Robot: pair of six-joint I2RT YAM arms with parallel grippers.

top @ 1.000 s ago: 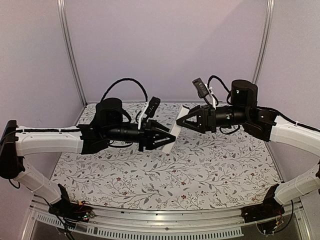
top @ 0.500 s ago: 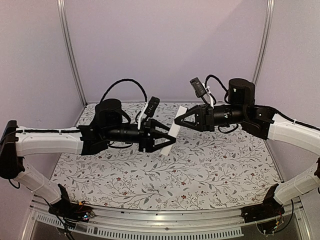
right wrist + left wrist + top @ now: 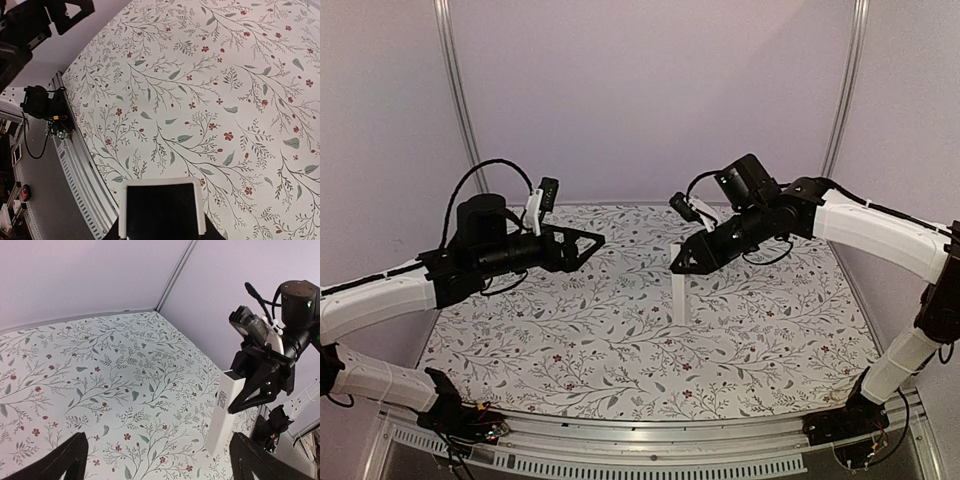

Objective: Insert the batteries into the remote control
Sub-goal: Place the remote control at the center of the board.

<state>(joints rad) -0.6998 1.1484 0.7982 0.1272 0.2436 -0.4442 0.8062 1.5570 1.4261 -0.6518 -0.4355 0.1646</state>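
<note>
remote control (image 3: 680,298) hangs upright near the middle of the table (image 3: 570,350), a slim white bar pinched at its top end by the right gripper (image 3: 684,264); whether its lower end touches the floral cloth i cannot tell.

nearest, both bases sit on the metal rail (image 3: 620,440) along the table's front edge. the left arm runs low along the left side, its forearm lying about level and pointing right. the left gripper (image 3: 592,248) stands spread wide, holding nothing, well apart from the remote, with a broad stretch of patterned cloth between them. from the left wrist, its fingers (image 3: 55,465) show only as dark wedges at the two bottom corners, and the remote (image 3: 227,410) appears ahead on the right, tilted in that view.

the right arm climbs the right edge, bends high, then slopes down and inward toward the centre, the gripper aimed down and to the left. from the right wrist, the remote's gripped end (image 3: 162,210) shows as a white rim around a dark face — cloth spreads below it, and the front rail (image 3: 75,150) runs at the left.

farther back, cloth continues behind both grippers to the pale rear wall (image 3: 650,90), where two slanted metal posts (image 3: 460,100) frame the corners — the tightest room is along the right edge, beside the right arm's elbow.
</note>
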